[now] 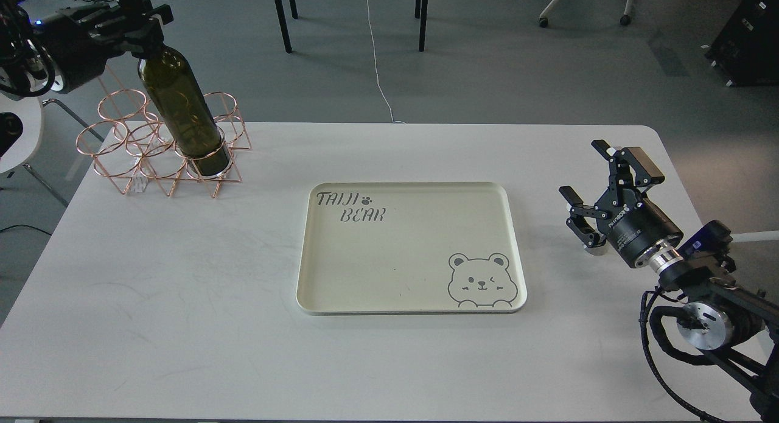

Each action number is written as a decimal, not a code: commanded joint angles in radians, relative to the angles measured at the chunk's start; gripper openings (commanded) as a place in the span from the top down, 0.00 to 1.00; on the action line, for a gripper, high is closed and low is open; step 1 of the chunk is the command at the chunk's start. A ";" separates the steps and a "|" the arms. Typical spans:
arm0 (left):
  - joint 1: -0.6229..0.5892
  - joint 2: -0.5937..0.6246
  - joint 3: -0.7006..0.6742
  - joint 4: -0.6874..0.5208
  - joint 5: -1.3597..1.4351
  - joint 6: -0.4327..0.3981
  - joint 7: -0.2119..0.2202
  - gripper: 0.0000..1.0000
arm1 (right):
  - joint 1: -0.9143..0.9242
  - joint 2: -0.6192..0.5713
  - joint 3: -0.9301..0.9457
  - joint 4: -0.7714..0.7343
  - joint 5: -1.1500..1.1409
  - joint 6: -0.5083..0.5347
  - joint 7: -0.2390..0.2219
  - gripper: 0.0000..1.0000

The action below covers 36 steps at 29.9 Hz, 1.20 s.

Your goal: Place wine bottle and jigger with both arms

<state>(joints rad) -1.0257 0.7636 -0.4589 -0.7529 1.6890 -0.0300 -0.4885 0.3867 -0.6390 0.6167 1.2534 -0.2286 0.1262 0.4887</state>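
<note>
The right gripper [599, 188] hangs wide open and empty over the bench [182, 301], white lettering on its body too small to read. Left of it lies a cream tray [408, 289] printed "TAIJI BEAR". Farthest, the left gripper [137, 22] clamps the bottle [182, 106] neck; below it, the bottle stands tilted in a copper rack [122, 161].

A white bench [182, 301] with rounded corners fills most of the view. A cream rectangular tray [414, 277] lies flat at its centre, printed with "TAIJI BEAR" at its far left and a winking cartoon bear at its near right. A copper wire rack [122, 161] of open rings stands at the bench's far left corner.
</note>
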 commanded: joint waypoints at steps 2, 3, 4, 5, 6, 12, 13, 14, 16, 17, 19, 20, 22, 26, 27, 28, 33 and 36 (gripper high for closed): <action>0.022 -0.006 -0.001 0.006 -0.002 0.002 0.000 0.87 | 0.000 0.001 0.000 0.000 0.000 0.000 0.000 0.02; 0.033 -0.007 -0.001 0.006 -0.002 0.004 0.000 0.86 | 0.000 0.001 0.000 0.000 0.000 0.000 0.000 0.02; 0.039 -0.013 -0.001 0.009 0.000 0.007 0.000 0.85 | 0.000 0.001 0.000 0.000 0.000 0.000 0.000 0.02; 0.041 -0.023 -0.001 0.015 0.000 0.013 0.000 0.84 | 0.000 0.001 0.000 0.000 0.000 0.000 0.000 0.02; 0.041 -0.032 -0.001 0.020 0.000 0.018 0.000 0.82 | 0.000 0.001 0.000 0.000 0.000 0.000 0.000 0.02; 0.049 -0.049 0.000 0.038 0.001 0.021 0.000 0.79 | -0.009 0.001 0.000 0.001 0.000 0.000 0.000 0.02; 0.049 -0.049 0.000 0.040 0.001 0.021 0.000 0.78 | -0.009 0.001 0.000 0.001 0.000 0.000 0.000 0.02; 0.049 -0.049 0.000 0.040 0.001 0.021 0.000 0.77 | -0.009 0.001 0.000 0.001 0.000 0.000 0.000 0.02; 0.049 -0.049 0.008 0.038 0.001 0.019 0.000 0.67 | -0.009 0.001 0.000 0.001 0.000 0.000 0.000 0.02; 0.049 -0.049 0.014 0.038 0.001 0.018 0.000 0.62 | -0.009 0.001 0.000 0.001 0.000 0.000 0.000 0.02; 0.049 -0.049 0.022 0.038 0.001 0.018 0.000 0.53 | -0.009 0.001 0.000 0.001 0.000 0.000 0.000 0.02; 0.049 -0.049 0.022 0.038 0.001 0.018 0.000 0.49 | -0.009 0.001 0.000 0.001 -0.002 0.000 0.000 0.02; 0.049 -0.049 0.022 0.038 0.000 0.019 0.000 0.37 | -0.009 0.001 0.000 0.001 0.000 0.000 0.000 0.02; 0.049 -0.049 0.020 0.038 -0.002 0.018 0.000 0.27 | -0.009 0.001 0.000 0.001 0.000 0.000 0.000 0.02; 0.049 -0.049 0.020 0.038 -0.002 0.019 0.000 0.21 | -0.009 0.001 0.000 0.001 0.000 0.000 0.000 0.02; 0.049 -0.049 0.020 0.038 -0.005 0.019 0.000 0.14 | -0.009 0.001 0.000 0.001 0.000 0.000 0.000 0.02; 0.052 -0.046 0.020 0.029 -0.054 0.019 0.000 0.02 | -0.011 0.001 0.000 0.001 0.000 0.000 0.000 0.02; 0.064 -0.033 0.020 0.026 -0.057 0.019 0.000 0.02 | -0.011 0.001 0.000 0.001 0.000 0.000 0.000 0.02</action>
<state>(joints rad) -0.9737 0.7201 -0.4389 -0.7250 1.6381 -0.0109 -0.4888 0.3760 -0.6381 0.6167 1.2549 -0.2286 0.1258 0.4887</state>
